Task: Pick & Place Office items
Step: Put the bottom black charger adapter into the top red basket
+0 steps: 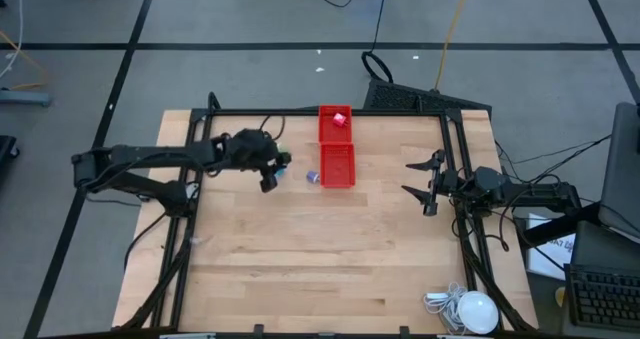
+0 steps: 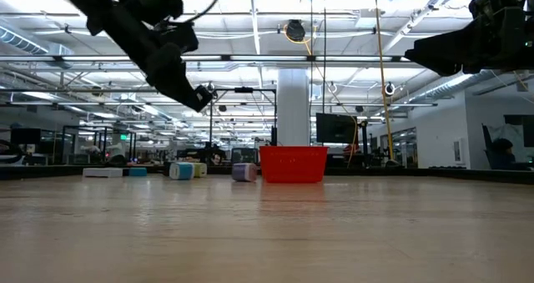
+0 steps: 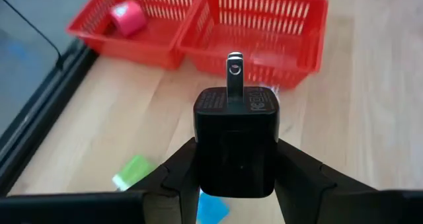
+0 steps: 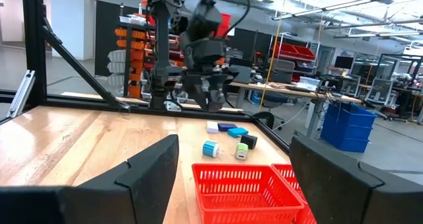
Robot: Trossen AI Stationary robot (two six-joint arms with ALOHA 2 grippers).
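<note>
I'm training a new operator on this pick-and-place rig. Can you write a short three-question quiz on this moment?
1. True or false: the left claw is shut on a black charger plug.
2. How do the right claw's jaws stand: A) open, holding nothing, B) shut on a blue piece, C) shut on the tray?
3. What lies in the far compartment of the red tray?

Key: 1. True. 2. A. 3. A small red-and-white piece.

The near half of the desk [image 1: 320, 269] lay bare. The red tray [image 1: 336, 149] stood at the far middle. A white lamp [image 1: 476, 311] sat at the near right corner.
</note>
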